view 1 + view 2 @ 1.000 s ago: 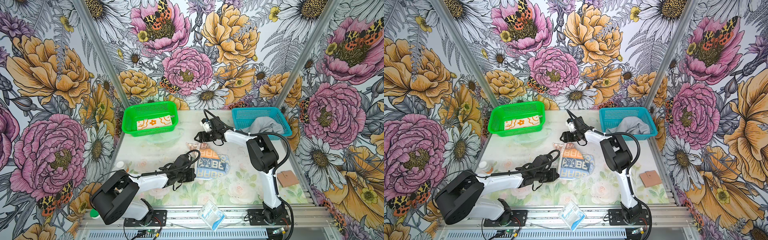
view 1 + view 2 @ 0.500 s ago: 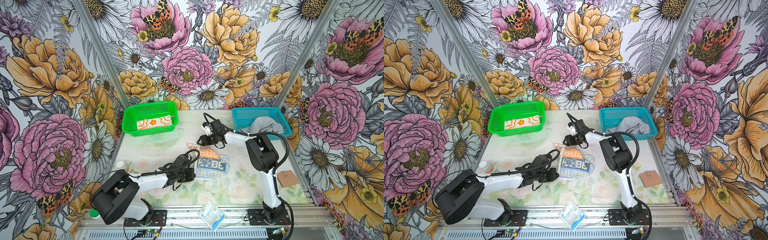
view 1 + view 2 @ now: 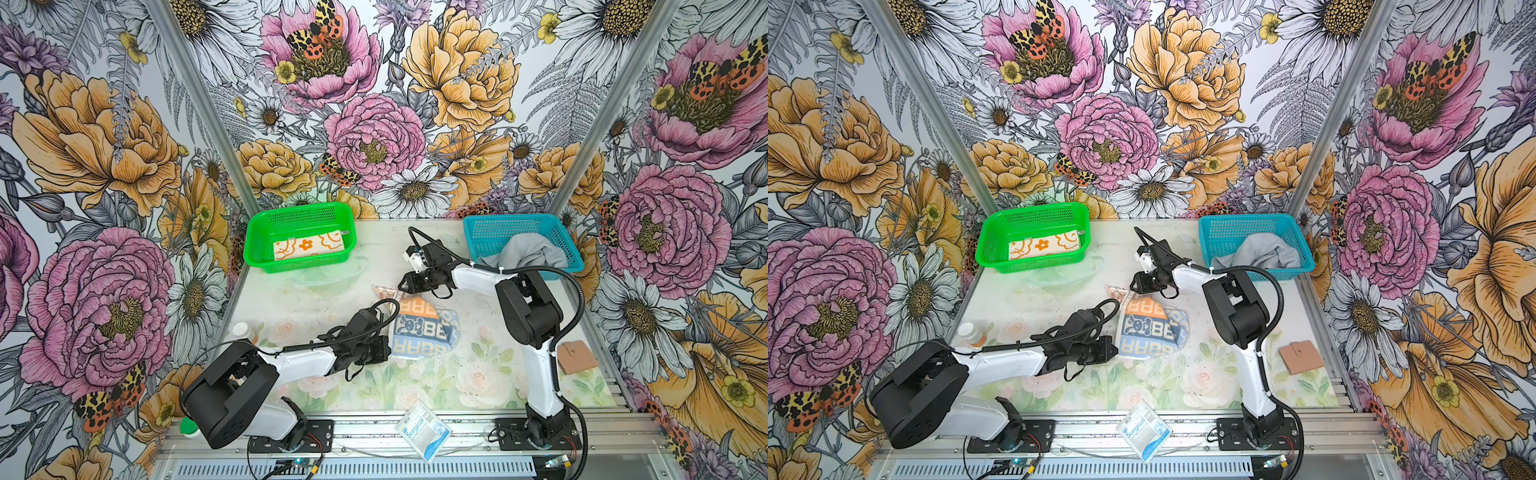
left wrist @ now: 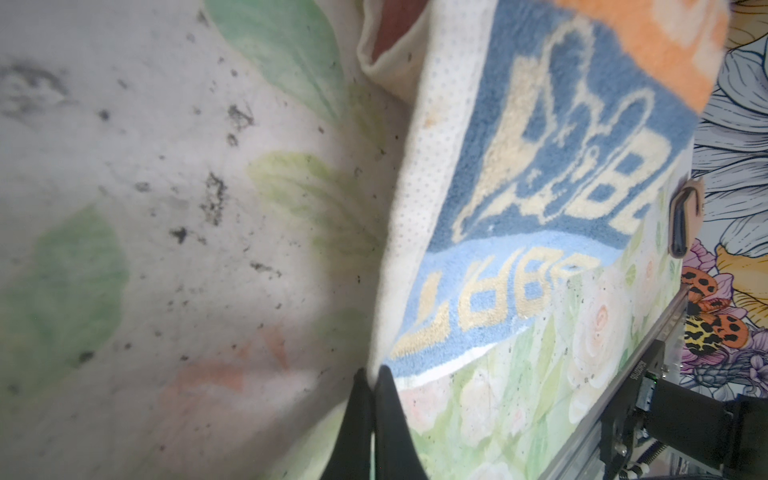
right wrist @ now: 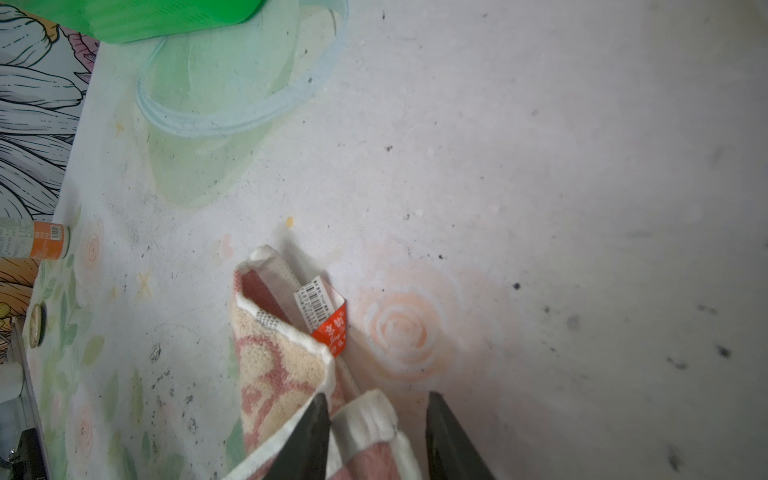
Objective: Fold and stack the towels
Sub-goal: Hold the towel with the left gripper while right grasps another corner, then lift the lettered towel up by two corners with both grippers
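On the pale floral tabletop [image 3: 374, 249], roughly a third done. Green mesh basket [image 3: 299, 210] holds the cream towel with orange flower outlines [image 3: 308, 246], folded flat. Blue mesh basket [image 3: 515, 222] holds the plain grey towel [image 3: 528, 253], crumpled. Blue/orange RABBIT-lettered towel [image 3: 422, 328] lies mid-table, rumpled, half-folded. Left gripper [image 4: 372, 390] clamped on its near edge; right gripper [image 5: 378, 419] jaws apart, straddling its far corner.

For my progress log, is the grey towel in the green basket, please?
No, the grey towel lies in the blue basket, not the green basket.
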